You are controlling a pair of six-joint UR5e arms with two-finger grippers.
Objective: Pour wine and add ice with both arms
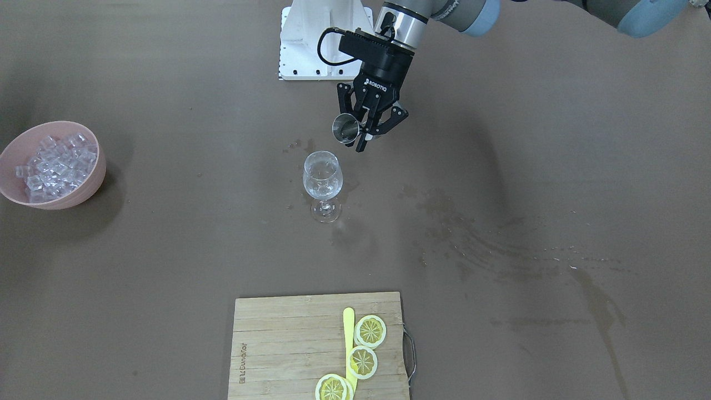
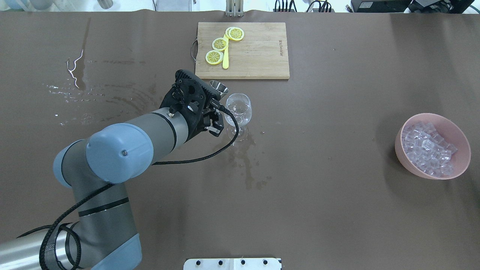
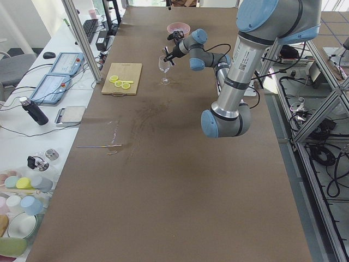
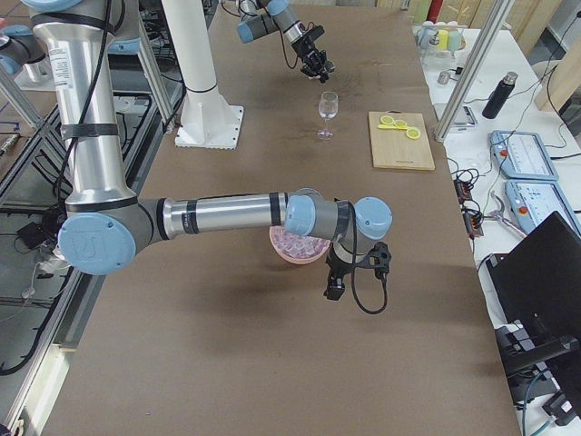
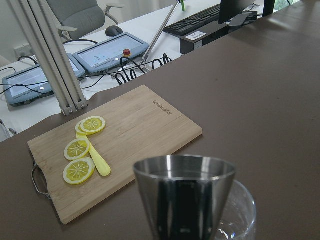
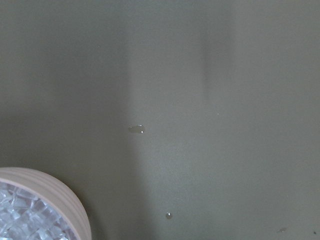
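A clear wine glass (image 1: 323, 180) stands upright mid-table; it also shows in the overhead view (image 2: 239, 110). My left gripper (image 1: 366, 133) is shut on a steel jigger (image 1: 345, 129), held raised close beside the glass's rim. The jigger (image 5: 185, 200) fills the left wrist view, with the glass (image 5: 239, 215) behind it. The ice (image 2: 427, 152) fills a pink bowl (image 2: 461, 150) at the table's right side. My right gripper (image 4: 354, 272) hangs next to that bowl (image 4: 295, 250). It shows only in the exterior right view, so I cannot tell whether it is open or shut.
A bamboo cutting board (image 2: 258, 48) with four lemon slices (image 2: 220, 44) and a yellow stick (image 2: 225, 60) lies at the far edge. Wet streaks (image 2: 112, 99) mark the table on my left. The bowl's rim (image 6: 65, 195) shows in the right wrist view.
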